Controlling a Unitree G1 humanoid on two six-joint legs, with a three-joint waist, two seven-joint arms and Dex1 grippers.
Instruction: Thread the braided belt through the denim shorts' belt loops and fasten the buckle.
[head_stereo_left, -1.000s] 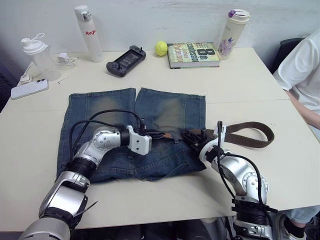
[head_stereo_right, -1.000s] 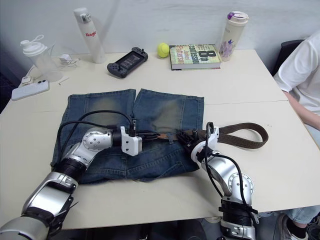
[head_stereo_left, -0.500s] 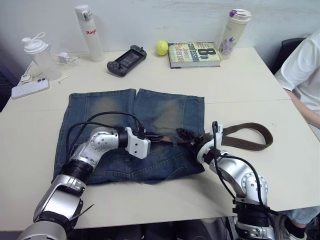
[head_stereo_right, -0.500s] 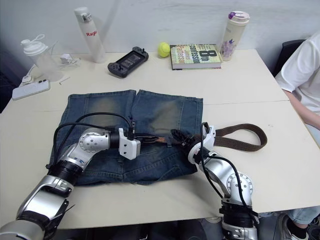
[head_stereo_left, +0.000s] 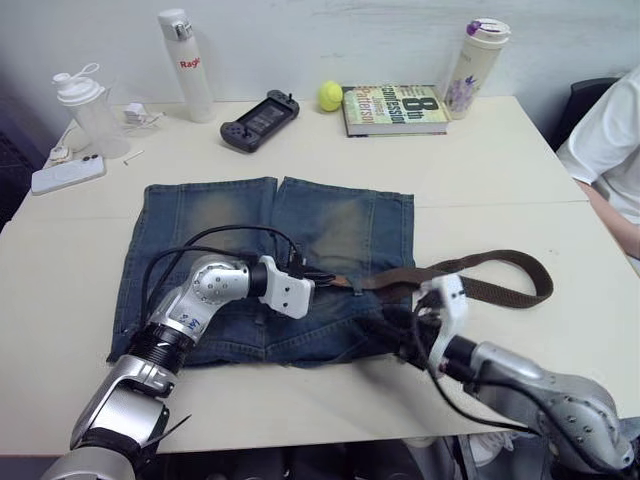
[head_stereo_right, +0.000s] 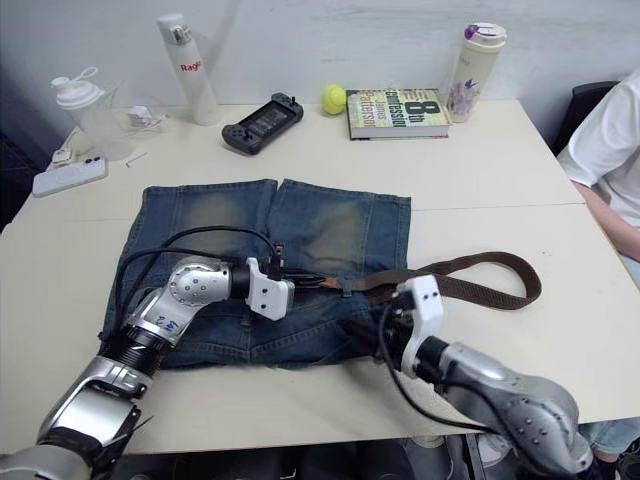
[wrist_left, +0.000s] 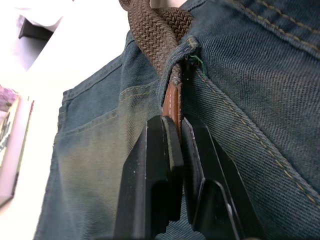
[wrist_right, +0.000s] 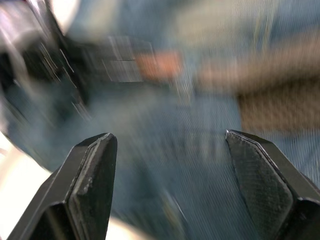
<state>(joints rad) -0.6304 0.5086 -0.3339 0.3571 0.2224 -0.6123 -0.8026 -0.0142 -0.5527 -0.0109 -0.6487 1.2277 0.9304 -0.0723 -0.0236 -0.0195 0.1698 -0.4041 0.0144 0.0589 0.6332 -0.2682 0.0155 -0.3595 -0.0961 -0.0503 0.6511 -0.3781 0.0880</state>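
The denim shorts (head_stereo_left: 330, 225) lie flat in the middle of the table, waistband toward me. The braided belt (head_stereo_left: 500, 292) runs from the waistband's middle out to the right and loops back on the bare table. My left gripper (head_stereo_left: 322, 281) is shut on the belt's smooth leather tip (wrist_left: 172, 102), just where it comes out of a belt loop (wrist_left: 176, 56). My right gripper (wrist_right: 175, 170) hovers open and empty over the shorts' near right corner, a little short of the belt. The buckle is hidden.
Along the far edge stand a white bottle (head_stereo_left: 185, 50), a shaker bottle (head_stereo_left: 85, 105), a phone (head_stereo_left: 65, 173), a game controller (head_stereo_left: 258, 118), a yellow ball (head_stereo_left: 329, 95), a book (head_stereo_left: 395, 108) and a tumbler (head_stereo_left: 468, 55). A person (head_stereo_left: 605, 140) sits at the right.
My right gripper has let go of the belt, opened wide and drawn back toward the table's near edge. The left gripper keeps its hold. The camera has shifted slightly.
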